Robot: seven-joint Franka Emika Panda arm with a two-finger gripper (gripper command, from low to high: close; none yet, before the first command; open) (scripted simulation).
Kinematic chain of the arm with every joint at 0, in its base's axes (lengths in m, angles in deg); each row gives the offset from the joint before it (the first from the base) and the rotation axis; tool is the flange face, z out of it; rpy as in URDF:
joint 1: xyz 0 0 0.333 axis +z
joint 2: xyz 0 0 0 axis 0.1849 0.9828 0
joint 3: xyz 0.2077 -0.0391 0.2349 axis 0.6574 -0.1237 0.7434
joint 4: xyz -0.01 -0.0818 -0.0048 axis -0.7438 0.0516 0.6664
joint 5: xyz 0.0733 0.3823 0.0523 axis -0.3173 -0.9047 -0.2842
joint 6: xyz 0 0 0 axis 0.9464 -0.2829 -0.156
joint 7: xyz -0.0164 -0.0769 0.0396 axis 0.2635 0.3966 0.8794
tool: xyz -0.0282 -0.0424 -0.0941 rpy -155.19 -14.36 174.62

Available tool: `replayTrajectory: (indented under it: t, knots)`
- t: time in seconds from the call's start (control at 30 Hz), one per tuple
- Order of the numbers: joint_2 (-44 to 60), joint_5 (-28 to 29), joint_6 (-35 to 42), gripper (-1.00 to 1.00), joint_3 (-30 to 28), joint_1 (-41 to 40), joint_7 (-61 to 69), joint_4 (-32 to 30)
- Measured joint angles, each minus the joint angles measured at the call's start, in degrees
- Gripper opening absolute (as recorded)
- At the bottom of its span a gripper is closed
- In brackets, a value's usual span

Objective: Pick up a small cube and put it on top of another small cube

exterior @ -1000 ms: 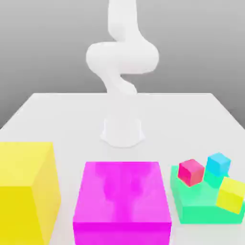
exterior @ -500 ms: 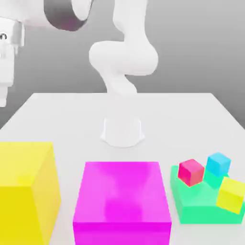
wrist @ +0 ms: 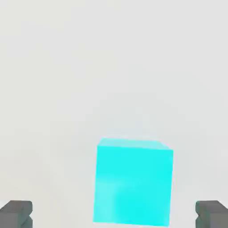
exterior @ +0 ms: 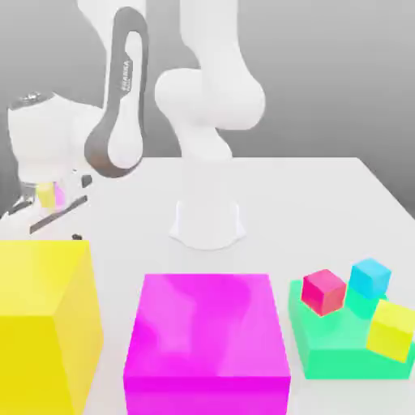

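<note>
In the hand view a small turquoise-cyan cube (wrist: pixel 133 182) lies on the white table. It sits in the wide gap of my gripper (wrist: pixel 115 214), and the dark fingertips (wrist: pixel 17 213) stand well clear of it on both sides. The gripper is open and holds nothing. In the exterior view my gripper (exterior: pixel 53 212) hangs low at the exterior view's left, just behind the big yellow block (exterior: pixel 40 316). The small sky-blue cube (exterior: pixel 370 278) rests on a green block (exterior: pixel 344 352) at the exterior view's right.
A big magenta block (exterior: pixel 207 336) stands front and centre. A small red-pink cube (exterior: pixel 324 292) and a small yellow cube (exterior: pixel 391 330) share the green block with the sky-blue one. The arm's white base (exterior: pixel 208 220) stands mid-table.
The arm has swung over to the exterior view's left and come down. The hand has dropped from the upper left edge to just behind the big yellow block. The cubes have not moved.
</note>
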Motion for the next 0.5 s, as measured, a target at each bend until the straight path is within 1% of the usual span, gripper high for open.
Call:
replayTrajectory:
  t: [0.1,0.17,0.2,0.4,0.5]
  knots:
    - [6.0,-6.1,-5.0,0.0,5.8,-3.9,4.2,1.0]
    - [10.1,-8.2,-8.4,0.0,9.9,-7.5,5.8,1.7]
    - [11.4,-8.4,-9.5,-1.0,11.1,-8.6,6.0,2.0]
    - [12.0,-8.5,-10.1,-1.0,11.7,-9.3,6.0,2.1]
    - [8.2,-6.2,-7.0,-1.0,8.9,-7.0,4.3,1.3]
